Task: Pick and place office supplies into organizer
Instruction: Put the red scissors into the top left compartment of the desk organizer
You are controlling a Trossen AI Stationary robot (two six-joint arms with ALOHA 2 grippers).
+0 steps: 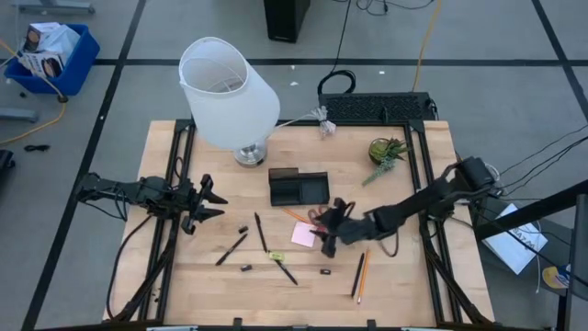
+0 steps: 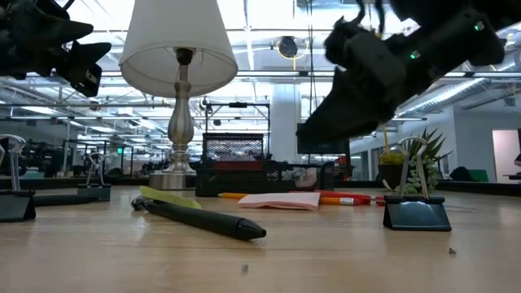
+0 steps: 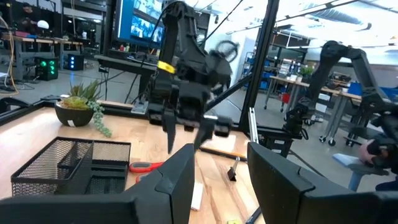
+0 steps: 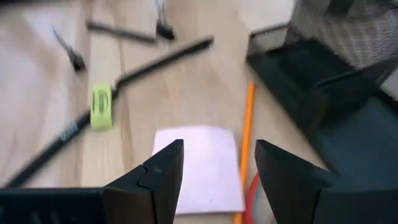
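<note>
Sticky-note pad [image 4: 200,167], lying flat just before the organizer [image 1: 299,188] under the right gripper's [image 4: 211,180] spread, empty fingers, looks light and thin (probably floppy), so pinch its edges.

My wooden table [image 1: 184,276] carries the white-shaded lamp [image 1: 230,92] at eleven o'clock and a small potted plant [image 1: 386,152] at two. The black organizer [image 1: 299,188] sits near centre. I see the pink sticky-note pad [image 1: 303,234] and an orange pencil [image 1: 296,216] just below it, pens [image 1: 260,232] and binder clips [image 1: 246,268] toward six, and two pencils [image 1: 359,276] at five.
</note>
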